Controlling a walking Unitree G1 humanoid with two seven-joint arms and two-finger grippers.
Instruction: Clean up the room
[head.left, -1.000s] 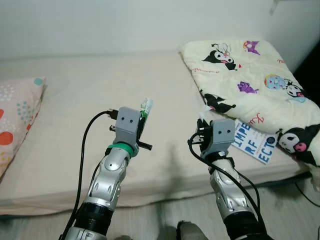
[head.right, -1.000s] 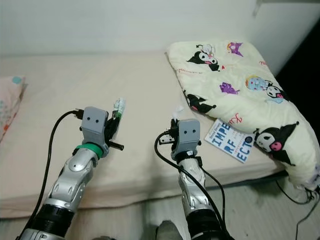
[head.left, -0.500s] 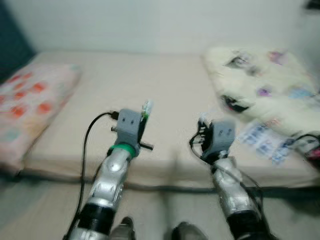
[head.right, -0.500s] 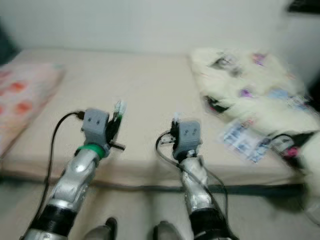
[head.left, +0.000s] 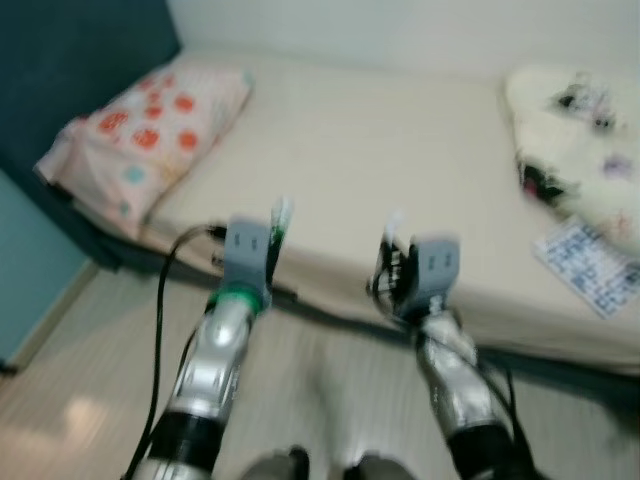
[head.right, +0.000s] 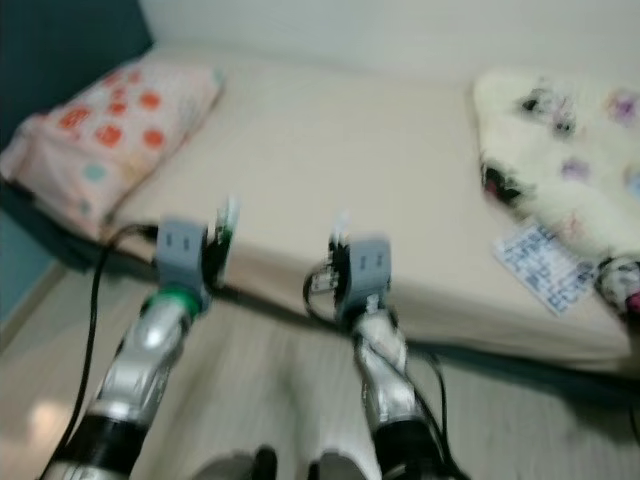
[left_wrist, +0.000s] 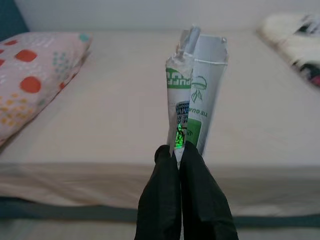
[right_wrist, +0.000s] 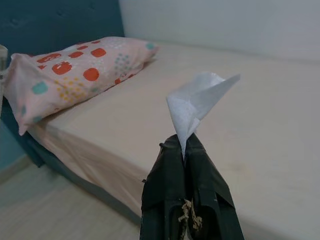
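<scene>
Both grippers raised before the bed, each pinching a piece of litter.

The left gripper (left_wrist: 180, 150) has its two black fingers pressed together on the lower end of a white-and-green wrapper (left_wrist: 192, 95), which stands up out of the fingertips, its long axis running along the fingers and its crumpled top pointing away from the wrist. The right gripper (right_wrist: 185, 145) is clamped the same way on a scrap of white paper (right_wrist: 197, 100), whose narrow end sits between the fingertips while the wider part fans upward and to one side. Beyond both lies the beige bed (head.left: 390, 150), with a spotted pillow (head.left: 150, 125) at far left, a cartoon-print blanket (head.left: 585, 140) at far right, and a blue-and-white booklet (head.left: 590, 265) just near the blanket. The head views are blurred.
</scene>
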